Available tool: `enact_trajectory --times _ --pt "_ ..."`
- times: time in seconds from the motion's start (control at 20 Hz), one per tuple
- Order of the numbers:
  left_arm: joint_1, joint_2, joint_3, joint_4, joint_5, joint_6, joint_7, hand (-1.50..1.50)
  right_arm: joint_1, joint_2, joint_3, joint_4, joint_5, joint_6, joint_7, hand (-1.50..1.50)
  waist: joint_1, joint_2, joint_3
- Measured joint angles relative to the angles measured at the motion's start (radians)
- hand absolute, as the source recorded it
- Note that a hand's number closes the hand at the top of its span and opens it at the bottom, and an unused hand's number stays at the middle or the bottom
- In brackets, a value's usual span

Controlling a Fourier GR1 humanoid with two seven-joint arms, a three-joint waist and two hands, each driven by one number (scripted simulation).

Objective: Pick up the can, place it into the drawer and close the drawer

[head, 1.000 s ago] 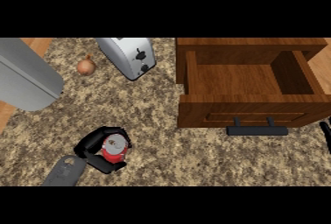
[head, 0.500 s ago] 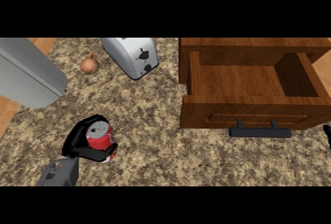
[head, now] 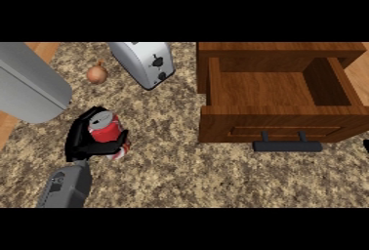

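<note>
A red can (head: 108, 130) with a silver top is held tilted in my left hand (head: 83, 139), whose black fingers and thumb curl round it at the left of the head view, over the granite counter (head: 187, 176). The wooden drawer (head: 216, 119) stands open at the right. Its inside is bare wood, and a black bar handle (head: 287, 146) runs along its front. The can is well to the left of the drawer. Only a dark sliver of my right hand (head: 366, 146) shows at the right edge.
A silver toaster (head: 148, 62) lies at the back between the can and the drawer. A small onion (head: 97, 73) sits to its left. A large grey metal object (head: 29, 85) fills the far left.
My left hand, shut on the can, has moved away from me up the view and slightly left. The drawer has stayed open.
</note>
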State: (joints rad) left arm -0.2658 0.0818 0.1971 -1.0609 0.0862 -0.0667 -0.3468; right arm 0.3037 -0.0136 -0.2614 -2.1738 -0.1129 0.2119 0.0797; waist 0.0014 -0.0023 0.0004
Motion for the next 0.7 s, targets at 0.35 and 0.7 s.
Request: enact_trajectory --times 0.35,0.7 --pt "-0.054 -0.046 -0.103 -0.236 -0.044 0.109 0.211 1.50 0.008 -0.006 -0.009 -0.027 -0.010 0.002 0.014 -1.50 -0.003 -0.001 0.000" --pt "-0.183 -0.071 -0.189 -0.327 -0.081 0.197 0.380 1.50 0.014 0.000 0.006 -0.028 0.000 -0.007 0.008 -1.50 -0.008 0.001 0.000"
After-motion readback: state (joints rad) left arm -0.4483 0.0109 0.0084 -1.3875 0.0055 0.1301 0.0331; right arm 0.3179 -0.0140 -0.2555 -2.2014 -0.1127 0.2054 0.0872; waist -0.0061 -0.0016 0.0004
